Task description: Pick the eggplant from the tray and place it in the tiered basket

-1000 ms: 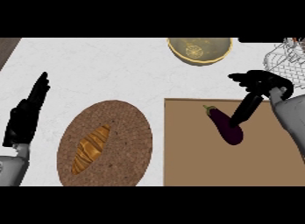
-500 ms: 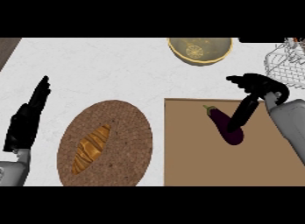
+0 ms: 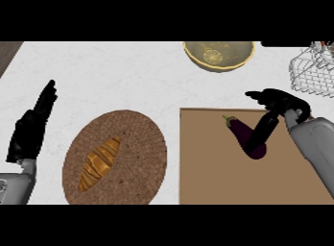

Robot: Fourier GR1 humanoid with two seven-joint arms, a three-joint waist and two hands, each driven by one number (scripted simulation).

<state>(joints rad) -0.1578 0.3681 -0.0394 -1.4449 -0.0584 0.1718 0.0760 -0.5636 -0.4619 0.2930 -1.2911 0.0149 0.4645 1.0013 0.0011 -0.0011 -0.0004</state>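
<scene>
A dark purple eggplant (image 3: 241,136) lies on the brown tray (image 3: 220,178), stem end pointing to the upper left. My right hand (image 3: 283,101) hovers at the eggplant's upper right. Its fingers (image 3: 266,128) point left, apart from the eggplant, and the thumb slants down and left over it. The wire tiered basket (image 3: 318,77) stands at the top right, behind the hand. My left hand (image 3: 29,130) rests open at the far left, fingers up.
A round woven plate (image 3: 131,132) holding a loaf of bread (image 3: 100,163) lies left of the tray. A yellow bowl (image 3: 220,55) sits at the back centre. The counter's dark edge shows at the top left.
My right hand has shifted a little left and lower, and its thumb now reaches over the eggplant. The eggplant and the left hand have stayed put.
</scene>
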